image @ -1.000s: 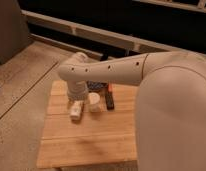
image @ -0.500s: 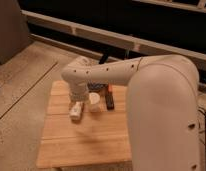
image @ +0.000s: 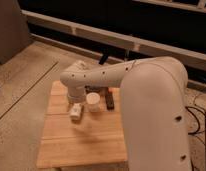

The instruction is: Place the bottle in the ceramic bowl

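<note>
A small whitish-beige bottle (image: 76, 111) lies on the wooden table (image: 81, 142), left of a short cream cup (image: 93, 101). My arm reaches in from the right, bends at a white joint (image: 72, 80) and drops toward the bottle. My gripper (image: 76, 101) is at the arm's low end, above the bottle and still several centimetres clear of it. A dark glossy sliver (image: 93, 89) just behind the cup, under the arm, looks like the ceramic bowl. Most of it is hidden by the arm.
A flat dark block (image: 110, 100) lies right of the cup. My large white arm body (image: 156, 115) covers the table's right side. Speckled floor surrounds the table, and a dark railing (image: 121, 40) runs behind it.
The arm's bent joint has sunk lower over the table's far left part. The bottle, cup and block have not moved.
</note>
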`<act>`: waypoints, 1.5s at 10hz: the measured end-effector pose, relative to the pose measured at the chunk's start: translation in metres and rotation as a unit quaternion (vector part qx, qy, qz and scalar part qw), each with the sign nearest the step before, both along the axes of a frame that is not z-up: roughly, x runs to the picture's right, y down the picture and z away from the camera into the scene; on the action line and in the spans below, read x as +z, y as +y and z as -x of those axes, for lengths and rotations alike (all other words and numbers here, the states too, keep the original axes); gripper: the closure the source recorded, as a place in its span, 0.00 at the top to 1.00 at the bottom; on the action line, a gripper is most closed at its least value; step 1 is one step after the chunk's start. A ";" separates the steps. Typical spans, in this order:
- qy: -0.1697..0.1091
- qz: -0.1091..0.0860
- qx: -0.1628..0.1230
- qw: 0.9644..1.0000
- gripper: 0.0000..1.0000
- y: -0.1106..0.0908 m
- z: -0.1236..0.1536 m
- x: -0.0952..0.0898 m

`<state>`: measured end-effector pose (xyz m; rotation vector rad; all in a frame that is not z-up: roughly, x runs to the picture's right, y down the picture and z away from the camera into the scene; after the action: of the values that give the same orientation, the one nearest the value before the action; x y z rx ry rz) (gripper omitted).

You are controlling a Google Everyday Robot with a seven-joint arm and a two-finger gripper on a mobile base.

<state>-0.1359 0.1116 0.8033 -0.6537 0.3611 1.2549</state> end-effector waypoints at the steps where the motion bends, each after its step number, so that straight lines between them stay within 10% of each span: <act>1: -0.001 0.004 -0.007 1.000 0.65 0.007 0.000 0.007; 12: -0.032 0.052 -0.025 0.998 0.64 0.025 0.029 0.079; 15: -0.030 0.073 -0.030 0.996 0.35 0.029 0.020 0.084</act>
<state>-0.1563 0.1408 0.8876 -0.7980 0.4211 1.1567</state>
